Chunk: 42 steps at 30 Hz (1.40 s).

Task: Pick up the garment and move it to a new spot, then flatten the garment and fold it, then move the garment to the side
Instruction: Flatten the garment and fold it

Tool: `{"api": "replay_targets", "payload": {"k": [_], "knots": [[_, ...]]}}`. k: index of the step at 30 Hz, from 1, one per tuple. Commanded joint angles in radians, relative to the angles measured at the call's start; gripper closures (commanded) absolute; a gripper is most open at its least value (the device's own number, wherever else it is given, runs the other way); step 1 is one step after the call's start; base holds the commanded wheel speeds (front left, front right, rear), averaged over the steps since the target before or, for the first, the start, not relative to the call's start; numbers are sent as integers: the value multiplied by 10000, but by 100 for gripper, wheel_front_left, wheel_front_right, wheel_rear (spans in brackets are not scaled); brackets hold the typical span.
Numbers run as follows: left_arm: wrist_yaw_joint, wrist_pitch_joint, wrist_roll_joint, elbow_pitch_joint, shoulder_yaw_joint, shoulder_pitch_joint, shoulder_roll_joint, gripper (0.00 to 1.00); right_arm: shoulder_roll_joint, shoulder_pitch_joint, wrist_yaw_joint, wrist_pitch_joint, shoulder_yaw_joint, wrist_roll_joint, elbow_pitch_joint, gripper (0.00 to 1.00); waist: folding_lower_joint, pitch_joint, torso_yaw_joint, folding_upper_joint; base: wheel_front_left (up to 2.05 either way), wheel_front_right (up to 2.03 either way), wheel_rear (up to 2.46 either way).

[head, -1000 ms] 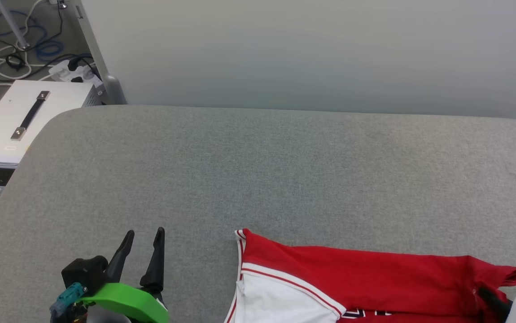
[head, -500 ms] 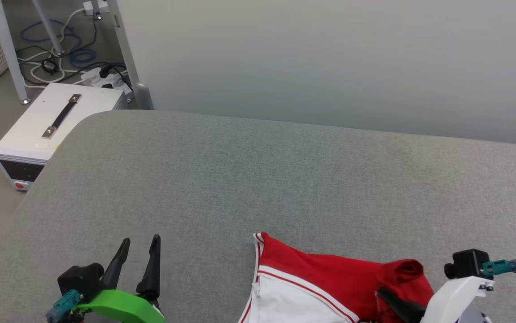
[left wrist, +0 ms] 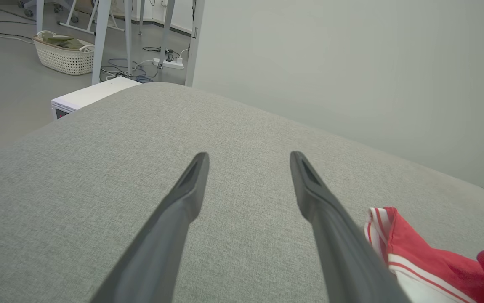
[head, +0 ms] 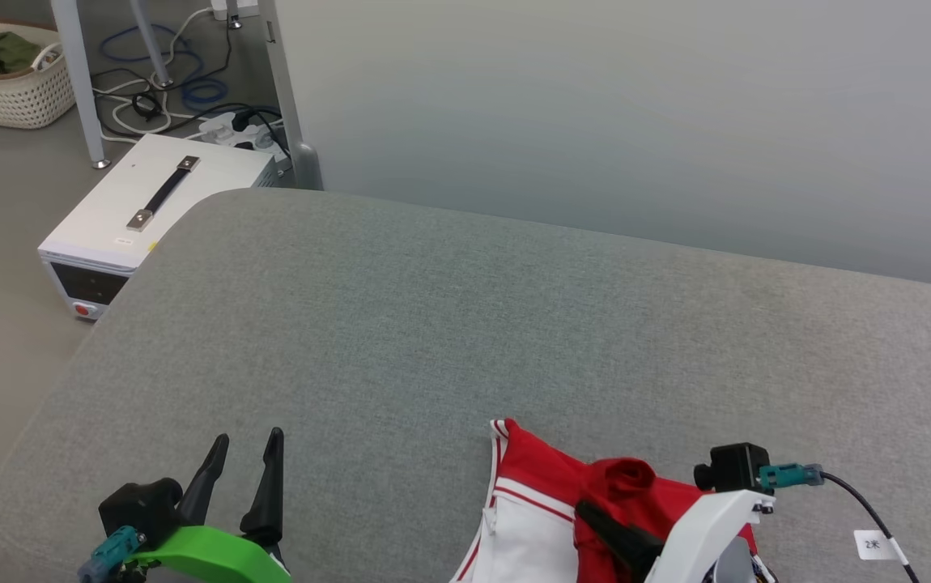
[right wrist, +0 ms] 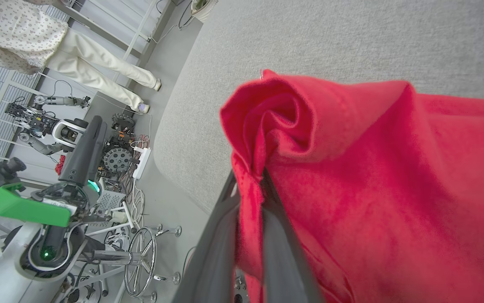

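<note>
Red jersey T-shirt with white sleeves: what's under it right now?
The grey fabric-covered table shows beside the visible edges of the red jersey T-shirt, which rests on it. The right gripper is shut on a raised red fold. Anything beneath the cloth itself is covered.

table [head: 433,324]: before the wall [head: 635,121]
garment [head: 530,478]: on the table, near edge, right of middle
left gripper [head: 248,437]: over the table, well left of the garment
box [head: 150,202]: on the floor, off the table's far left corner
basket [head: 4,89]: behind the box
</note>
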<state>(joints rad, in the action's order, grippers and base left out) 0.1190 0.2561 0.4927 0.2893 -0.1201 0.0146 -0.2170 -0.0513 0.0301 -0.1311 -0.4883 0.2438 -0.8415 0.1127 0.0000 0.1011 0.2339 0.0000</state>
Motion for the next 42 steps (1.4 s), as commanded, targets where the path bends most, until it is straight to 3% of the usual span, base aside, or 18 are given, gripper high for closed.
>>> {"api": "replay_targets", "payload": {"k": [1, 9, 10, 11, 12, 22, 27, 33, 42], "knots": [[59, 54, 29, 20, -13, -4, -35, 0, 9, -307, 4, 250, 152, -94, 274, 100, 0, -88, 151, 0, 0, 0, 0], [63, 55, 35, 38, -30, -126, -4, 0, 9, -1256, 4, 1311, 932, -135, 2123, 100, 0, -255, 526, 0, 0, 0, 0], [65, 55, 39, 43, -31, -137, 0, 0, 10, -1365, 4, 1462, 968, -101, 2383, 71, 0, -277, 569, 0, 0, 0, 0], [66, 55, 40, 51, -32, -142, -1, 0, 10, -1452, 4, 1580, 1011, -86, 2574, 20, 0, -286, 597, 0, 0, 0, 0], [67, 55, 41, 63, -31, -145, -1, 0, 10, -1551, 4, 1690, 1083, -99, 2802, 0, 0, -294, 630, 0, 0, 0, 0], [73, 56, 27, 121, 39, -102, 9, 0, 10, -2237, 4, 2035, 2672, -1600, 2909, 0, 0, -252, 603, 0, 0, 0, 0], [73, 56, -7, 73, -2, -79, 55, 0, 10, -2535, 4, 2090, 2778, -1589, 2920, 0, 0, -144, 399, 0, 0, 0, 0], [79, 56, -43, -108, -100, -38, 109, 0, -148, -2955, 4, 2150, 2206, 224, 2357, 0, 0, -37, 31, 0, 0, 0, 0], [89, 56, -82, -459, -312, -17, 234, 0, -2121, -3136, 4, 3021, 1196, 3762, 523, 0, 0, 24, -646, 0, 0, 0, 0]]}}
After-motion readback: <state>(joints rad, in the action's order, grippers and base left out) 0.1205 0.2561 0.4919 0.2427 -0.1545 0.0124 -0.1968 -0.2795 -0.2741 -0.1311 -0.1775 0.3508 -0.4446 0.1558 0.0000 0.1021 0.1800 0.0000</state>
